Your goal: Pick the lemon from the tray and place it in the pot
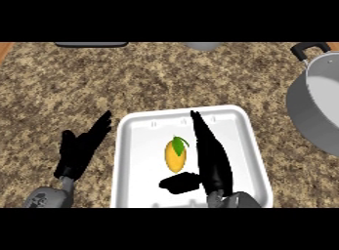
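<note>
1. Right hand [214,161] stretches open over the white tray [139,146], fingers straight, thumb out beneath the lemon [176,154].
2. Lemon lies in the tray, just left of that hand.
3. Left hand [82,146] rests open beside the tray.
4. Pot [323,105] stands at right, well apart.

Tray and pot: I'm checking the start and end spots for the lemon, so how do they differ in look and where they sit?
The tray is white, shallow and rectangular with rounded corners; the pot is grey, deep and round, with a black handle. The tray is cut off by the bottom edge, right of the left hand and beneath the right hand, holding the lemon; the pot is cut off by the right edge, and nothing shows inside it. Both rest on the speckled counter.
</note>
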